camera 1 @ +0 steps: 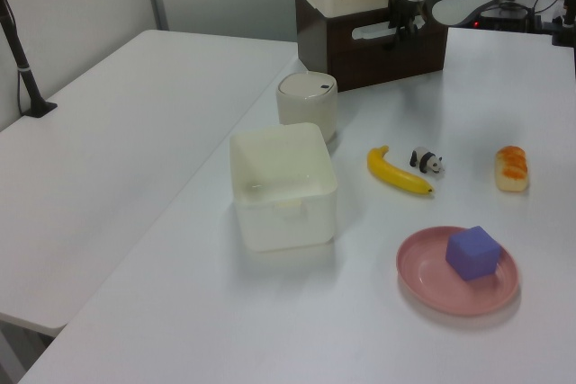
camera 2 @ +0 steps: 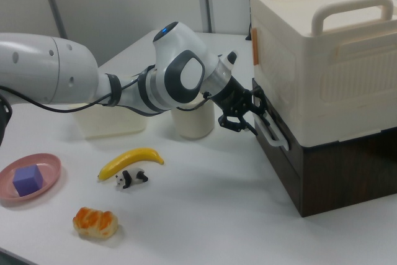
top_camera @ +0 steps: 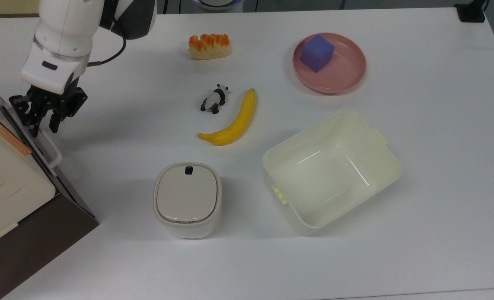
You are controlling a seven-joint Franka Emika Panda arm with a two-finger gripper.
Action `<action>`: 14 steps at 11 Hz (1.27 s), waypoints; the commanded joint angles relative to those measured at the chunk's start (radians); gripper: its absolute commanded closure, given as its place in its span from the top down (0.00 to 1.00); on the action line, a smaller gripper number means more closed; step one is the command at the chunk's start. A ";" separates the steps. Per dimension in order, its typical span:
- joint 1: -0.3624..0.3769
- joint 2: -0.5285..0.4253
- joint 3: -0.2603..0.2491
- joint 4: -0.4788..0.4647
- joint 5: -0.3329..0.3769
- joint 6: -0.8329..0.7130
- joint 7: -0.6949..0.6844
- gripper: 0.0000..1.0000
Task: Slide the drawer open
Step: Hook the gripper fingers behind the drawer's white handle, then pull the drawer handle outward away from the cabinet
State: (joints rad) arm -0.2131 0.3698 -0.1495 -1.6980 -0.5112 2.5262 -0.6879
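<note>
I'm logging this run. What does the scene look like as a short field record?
drawer: shut, dark front under a cream case
handle: white loop on the drawer front
gripper: at the handle's end, fingers about half open
table items: banana, toy panda, pink plate holding a purple cube, cream tub, lidded bin
</note>
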 commanded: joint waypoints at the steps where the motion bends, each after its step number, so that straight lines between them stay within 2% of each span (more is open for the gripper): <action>1: -0.009 0.024 0.004 0.024 -0.026 0.025 -0.015 0.17; 4: -0.008 0.024 0.004 0.024 -0.026 0.025 -0.013 0.01; 9: 0.000 -0.002 0.004 -0.003 -0.023 0.023 -0.004 0.00; 14: 0.037 -0.112 0.011 -0.135 -0.021 0.017 0.023 0.00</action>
State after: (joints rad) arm -0.2117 0.3532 -0.1407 -1.7274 -0.5178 2.5265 -0.6889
